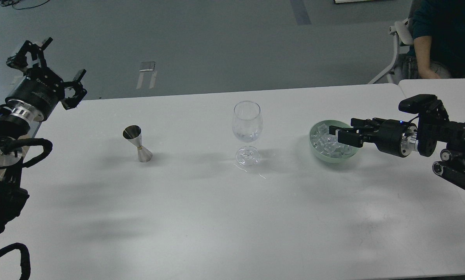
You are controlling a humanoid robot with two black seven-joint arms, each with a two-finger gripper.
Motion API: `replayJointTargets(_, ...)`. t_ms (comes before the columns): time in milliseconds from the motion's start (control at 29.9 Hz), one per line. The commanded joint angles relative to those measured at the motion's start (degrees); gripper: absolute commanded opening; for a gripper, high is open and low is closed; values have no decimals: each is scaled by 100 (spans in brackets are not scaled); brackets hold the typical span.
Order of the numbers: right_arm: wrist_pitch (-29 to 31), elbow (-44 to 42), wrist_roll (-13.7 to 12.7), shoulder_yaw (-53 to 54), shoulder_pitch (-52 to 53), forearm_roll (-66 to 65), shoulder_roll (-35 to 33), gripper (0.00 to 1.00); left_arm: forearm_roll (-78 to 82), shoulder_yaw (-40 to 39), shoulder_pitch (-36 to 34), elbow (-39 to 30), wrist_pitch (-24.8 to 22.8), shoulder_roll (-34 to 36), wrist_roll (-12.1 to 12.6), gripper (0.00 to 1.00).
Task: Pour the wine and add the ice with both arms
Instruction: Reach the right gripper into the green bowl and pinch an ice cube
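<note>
A clear wine glass (247, 116) stands upright at the table's middle, with a little clear wine (248, 136) at the bottom of its bowl. A steel jigger (137, 143) stands to its left. A pale green bowl (334, 157) to its right holds several clear ice cubes (325, 141). My right gripper (338, 133) lies level, its fingers over the bowl's right side among the ice, with a narrow gap between them. My left gripper (57, 62) is open and empty, raised above the table's far left corner, well away from the jigger.
The white table (216, 217) spans the view. A second white table (442, 87) adjoins at the right. A person in a dark teal top (442, 35) sits on a chair (397, 42) at the far right, behind my right arm.
</note>
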Motion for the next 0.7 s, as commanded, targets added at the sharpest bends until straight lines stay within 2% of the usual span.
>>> replayJointTargets(0, 4, -74, 0, -111, 18, -37, 48, 62, 3, 22, 4, -2, 0, -43, 6, 98)
replayJointTargets(535, 57, -426, -18, -137, 88, -46, 382, 61, 3, 31, 21, -11, 0, -149, 6, 98)
replayJointTargets(669, 57, -452, -9, -453, 202, -46, 470, 55, 3, 31, 30, -11, 0, -149, 6, 98)
